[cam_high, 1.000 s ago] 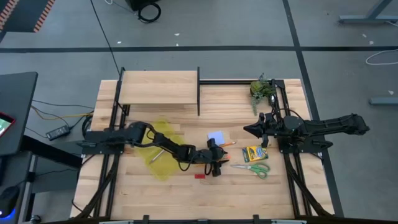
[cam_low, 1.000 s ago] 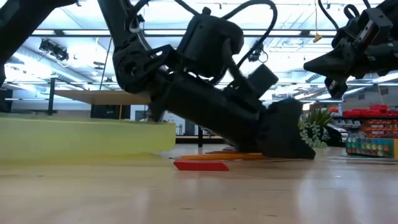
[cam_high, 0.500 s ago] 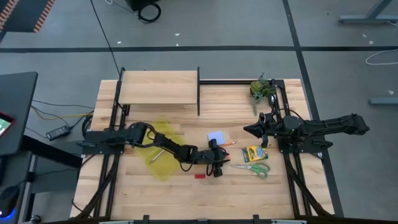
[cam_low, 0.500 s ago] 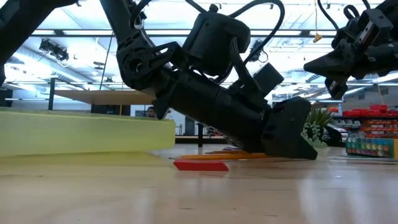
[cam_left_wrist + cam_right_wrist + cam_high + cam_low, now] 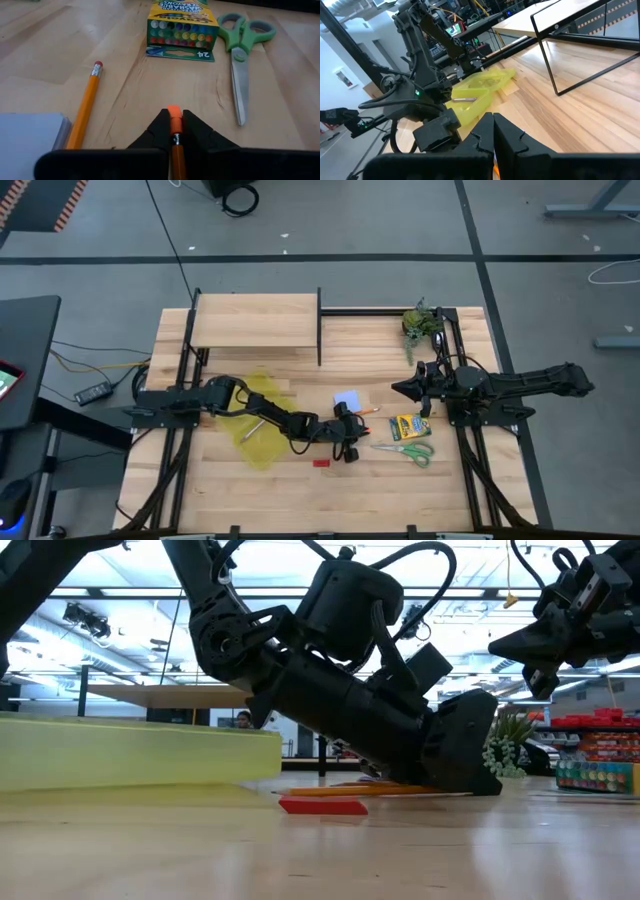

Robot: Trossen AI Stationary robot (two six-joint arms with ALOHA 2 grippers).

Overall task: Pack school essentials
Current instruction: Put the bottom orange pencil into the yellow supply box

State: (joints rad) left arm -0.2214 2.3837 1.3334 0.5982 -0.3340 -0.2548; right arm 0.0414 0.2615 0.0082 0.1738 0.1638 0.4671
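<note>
Left end effector [image 5: 175, 131] pinching orange pencil [image 5: 174, 120], open tabletop [image 5: 200, 90] ahead

pencil [image 5: 174, 131] orange | scissors [image 5: 242, 55] green-handled | eraser [image 5: 323, 806] red

Left arm's stretched out low across the middle of the table, left gripper [image 5: 349, 448] tipped down near the wood with its fingers pinched together. Right arm just hangs raised over the right side, right gripper [image 5: 400, 388] closed too.
</note>
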